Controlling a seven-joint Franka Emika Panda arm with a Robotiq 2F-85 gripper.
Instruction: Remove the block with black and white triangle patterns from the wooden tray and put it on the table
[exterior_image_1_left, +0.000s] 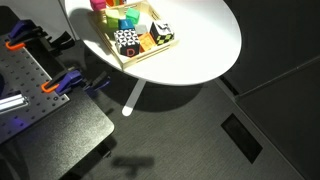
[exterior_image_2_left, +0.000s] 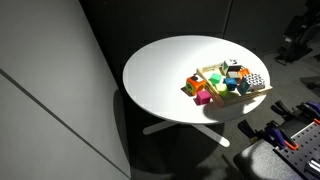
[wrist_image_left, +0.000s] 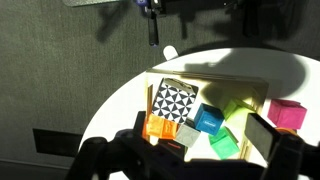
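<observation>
block in wooden tray, tool dark, cut off

Dark carpeted floor, grey partition wall

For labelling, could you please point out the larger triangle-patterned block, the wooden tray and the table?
Block (wrist_image_left: 175, 98), wrist view, patterned top face.
Wooden tray (wrist_image_left: 225, 86), wrist view, bare wood inside.
Table (exterior_image_2_left: 160, 70), in an exterior view, bare top.

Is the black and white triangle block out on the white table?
No, the block sits inside the wooden tray, in its corner next to an orange block.
</observation>
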